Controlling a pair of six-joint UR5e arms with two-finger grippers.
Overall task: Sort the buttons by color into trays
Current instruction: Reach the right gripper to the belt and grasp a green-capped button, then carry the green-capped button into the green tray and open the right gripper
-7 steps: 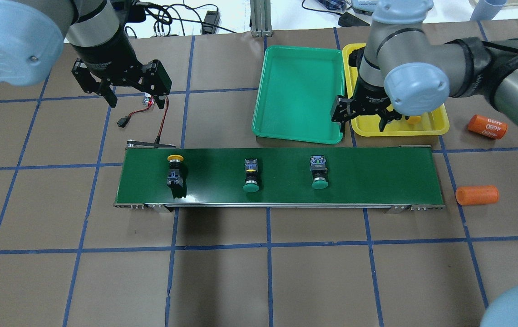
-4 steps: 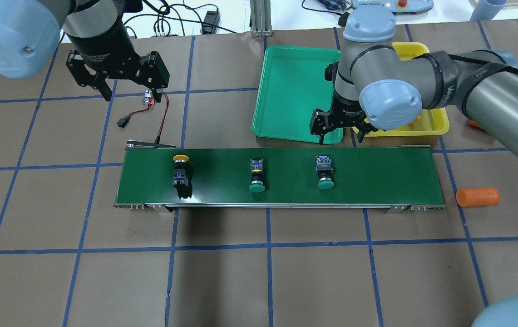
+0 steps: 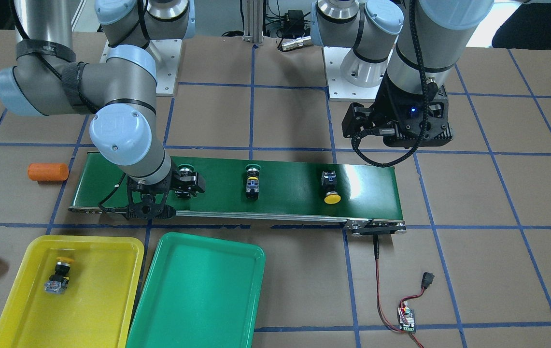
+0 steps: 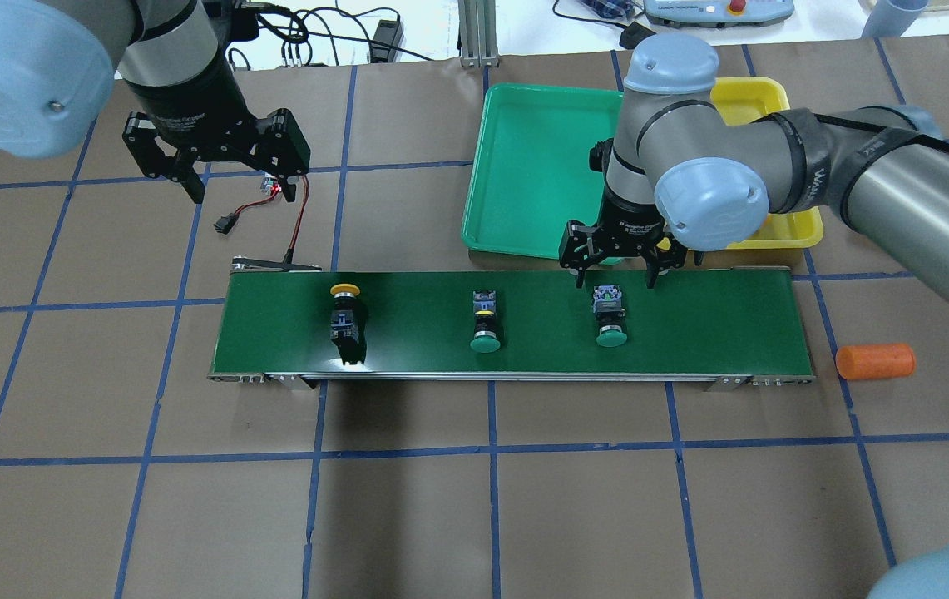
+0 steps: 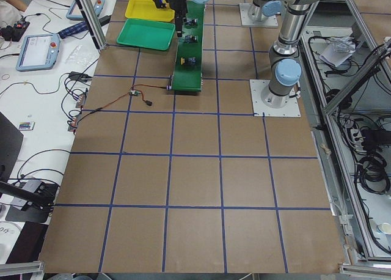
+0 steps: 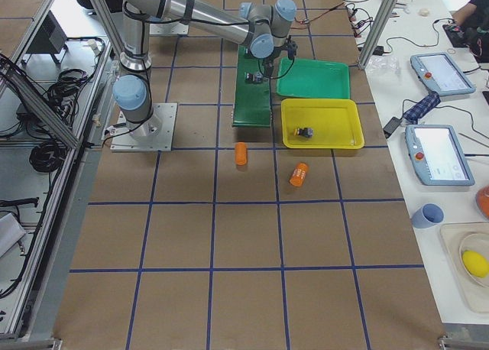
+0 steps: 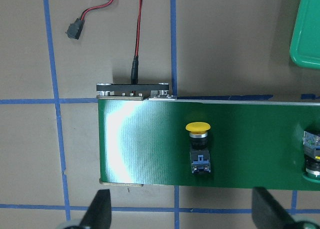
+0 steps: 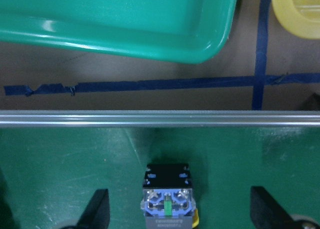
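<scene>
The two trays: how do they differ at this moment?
The yellow tray holds one yellow-capped button lying on its side; the green tray holds nothing. The yellow tray sits by the conveyor belt at its end on the robot's right; the green tray sits beside it, nearer the belt's middle. Both are shallow, rectangular, round-cornered and lie across the belt from the robot.

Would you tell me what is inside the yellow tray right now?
One button with a yellow cap lies on its side in the yellow tray. In the overhead view the right arm covers much of that tray, hiding the button.
</scene>
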